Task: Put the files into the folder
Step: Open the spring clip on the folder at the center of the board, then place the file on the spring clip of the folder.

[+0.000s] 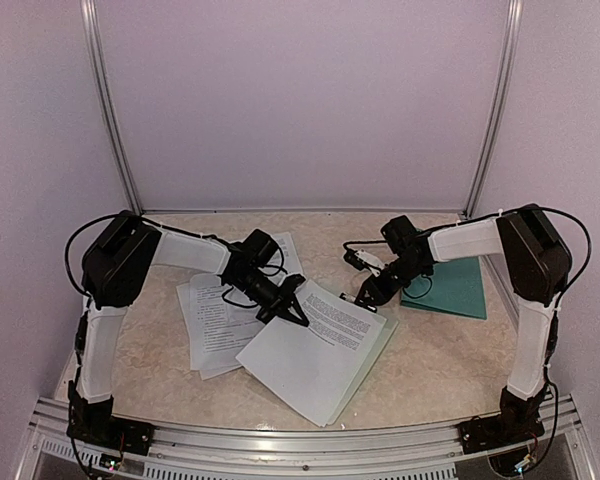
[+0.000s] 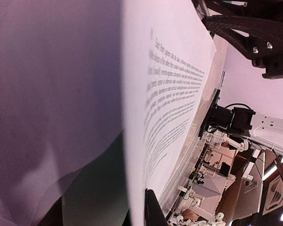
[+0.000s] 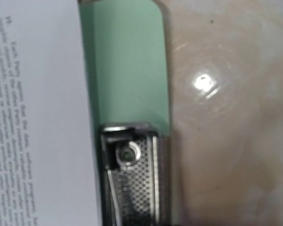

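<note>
Plainly, the left gripper (image 1: 292,312) is pinched fully closed on the left edge of the files (image 1: 315,355), a white sheet or thin stack spread at the middle of the table (image 1: 435,350). In the left wrist view that paper (image 2: 174,94) fills most of the picture, and one dark fingertip (image 2: 151,213) lies against it at the bottom edge. More printed sheets (image 1: 212,325) lie in a loose pile under the left arm, partly overlapped by the held paper.

The right gripper (image 1: 372,293) sits low over the far corner of the held paper. Its jaws look narrow, but whether they grip anything cannot be told. Its wrist camera looks straight down on a pale mint-green clipboard (image 3: 127,61) with a silver metal clip (image 3: 132,183), a printed page covering the board's left part.

The folder (image 1: 455,287) lies closed and flat on the table beneath the right forearm, just beside the paper, with no sheet in it.

The pages carry blocks of small black text, too blurred to read; no brand or label can be made out
</note>
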